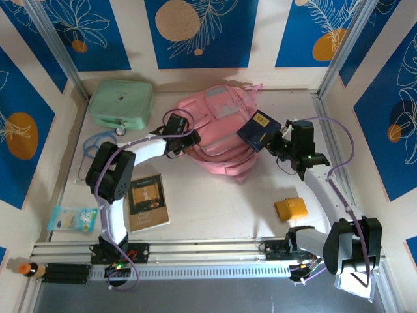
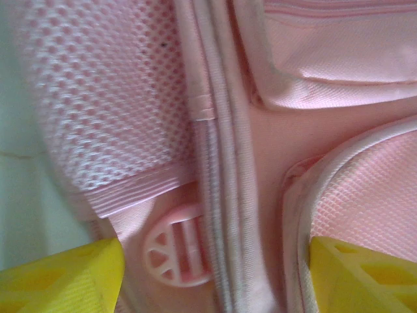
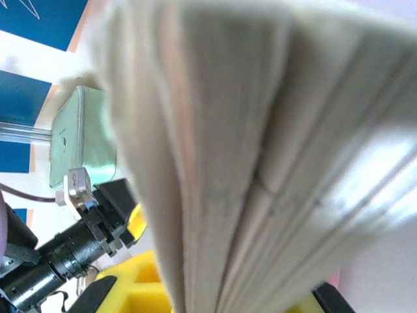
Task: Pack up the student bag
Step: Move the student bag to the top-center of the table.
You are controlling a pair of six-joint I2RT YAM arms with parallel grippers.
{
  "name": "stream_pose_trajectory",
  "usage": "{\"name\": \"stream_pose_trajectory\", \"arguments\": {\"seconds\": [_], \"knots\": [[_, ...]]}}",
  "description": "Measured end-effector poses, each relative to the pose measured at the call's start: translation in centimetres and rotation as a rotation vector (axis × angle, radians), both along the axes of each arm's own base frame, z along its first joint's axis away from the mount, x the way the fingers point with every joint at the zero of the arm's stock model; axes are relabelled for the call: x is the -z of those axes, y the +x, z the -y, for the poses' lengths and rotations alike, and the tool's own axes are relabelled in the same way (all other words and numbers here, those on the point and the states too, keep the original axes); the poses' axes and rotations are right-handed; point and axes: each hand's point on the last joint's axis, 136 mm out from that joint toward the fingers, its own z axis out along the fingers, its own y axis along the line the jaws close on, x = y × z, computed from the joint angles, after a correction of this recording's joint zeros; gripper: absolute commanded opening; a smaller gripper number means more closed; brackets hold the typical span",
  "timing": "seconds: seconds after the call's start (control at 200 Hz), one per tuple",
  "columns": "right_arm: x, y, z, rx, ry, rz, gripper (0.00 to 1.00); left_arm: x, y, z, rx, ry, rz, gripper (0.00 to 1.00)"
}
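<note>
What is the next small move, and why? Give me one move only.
Probably close the left gripper on the student bag: its open fingers straddle a seam of the pink fabric. The right gripper holds the blue book at the bag's right edge, so the bag likely needs holding first.

student bag [image 1: 218, 140]: large soft pink fabric backpack, lying flat on the worktop [image 1: 215, 208], back-centre, close to the rear wall. Front face up, grey patch [image 1: 226, 109] toward its far end, pink straps [image 1: 251, 88] at the far edge. Body slumped, folds stacked along the near-right edge. Left wrist close-up: pink mesh panel [image 2: 111, 111], piped seams, round pink plastic buckle [image 2: 176, 254]. Can't tell if the main opening is unzipped.
</note>
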Motion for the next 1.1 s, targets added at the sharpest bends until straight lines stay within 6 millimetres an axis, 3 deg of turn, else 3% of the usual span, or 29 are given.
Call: {"name": "stream_pose_trajectory", "arguments": {"seconds": [0.13,0.265,0.43,0.57,0.67,0.79,1.1], "knots": [[0.0,0.0,0.3,0.006,-0.004,-0.003,0.00,-1.2,-1.0,-1.0,0.045,0.079,0.018,0.74],[-0.3,-0.2,0.8,0.018,-0.006,0.002,0.00,-4.3,-1.7,-0.8,0.152,0.166,0.085,0.75],[-0.7,-0.2,1.7,0.045,-0.006,0.009,0.00,-8.7,-2.3,3.9,0.389,0.245,0.228,0.76],[-0.4,-0.3,2.7,0.074,-0.009,-0.009,0.00,-10.5,-3.6,9.0,0.599,0.319,0.323,0.75],[-0.1,-0.5,3.4,0.096,-0.011,-0.025,0.00,-9.8,-4.2,12.0,0.723,0.381,0.359,0.72],[-0.4,-0.8,4.3,0.122,-0.011,-0.026,0.00,-7.4,-5.1,14.2,0.861,0.454,0.348,0.62],[-0.7,-1.0,5.6,0.163,-0.010,-0.020,0.00,-3.6,-4.8,16.0,1.014,0.690,0.325,0.51]]}}
